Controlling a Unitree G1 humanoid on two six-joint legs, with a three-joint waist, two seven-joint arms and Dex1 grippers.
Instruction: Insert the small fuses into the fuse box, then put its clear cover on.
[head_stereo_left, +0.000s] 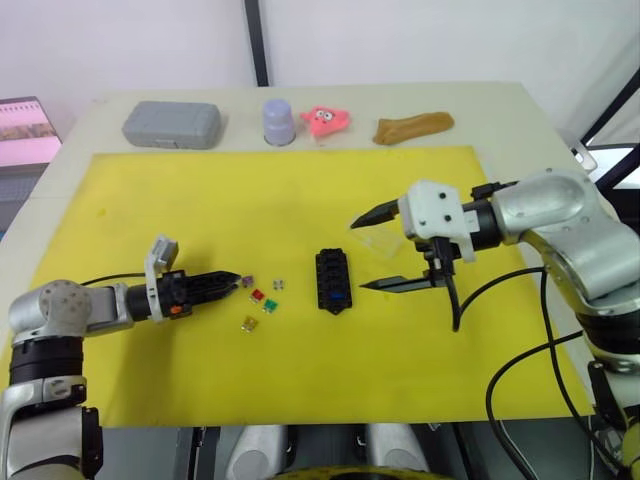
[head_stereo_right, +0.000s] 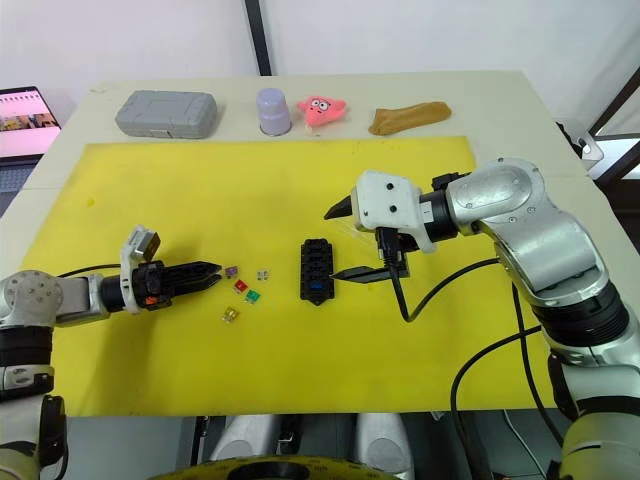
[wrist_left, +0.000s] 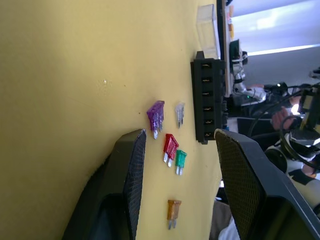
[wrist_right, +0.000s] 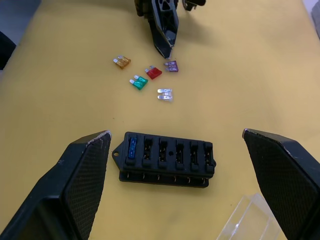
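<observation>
Your left arm reaches in low from the left edge, forearm lying almost flat over the yellow mat (head_stereo_left: 300, 200), with the left pincer (head_stereo_left: 226, 282) pointing right toward the loose fuses. Its 2 black fingers, cross-hatched on the inner pads, stand apart in the left wrist view and hold nothing; the tips sit just beside the purple fuse (wrist_left: 156, 115).

Your right arm comes in from the right, elbow bent, wrist turned so the right pincer (head_stereo_left: 378, 250) points left toward the fuse box (head_stereo_left: 331, 281). It is spread wide, 1 finger on the far side above the clear cover (head_stereo_left: 378, 240), the other on the near side just right of the box, and it grips nothing.

The fuse box is a black ribbed plastic block with a row of slots, lying in the middle of the mat; 1 slot at its near end holds a blue fuse (wrist_right: 132, 148). The clear cover is a nearly colourless rectangular lid on the mat, just right and far of the box.

5 small blade fuses lie loose left of the box: purple, grey fuse (wrist_left: 179, 113), red fuse (wrist_left: 170, 147), green fuse (wrist_left: 180, 159) and amber fuse (wrist_left: 173, 211), each translucent plastic with metal prongs, close together but apart.

Along the desk's (head_stereo_left: 500, 110) far edge stand a grey case (head_stereo_left: 172, 125), a lilac cup (head_stereo_left: 278, 121), a pink toy (head_stereo_left: 326, 119) and a brown lump (head_stereo_left: 413, 127).
</observation>
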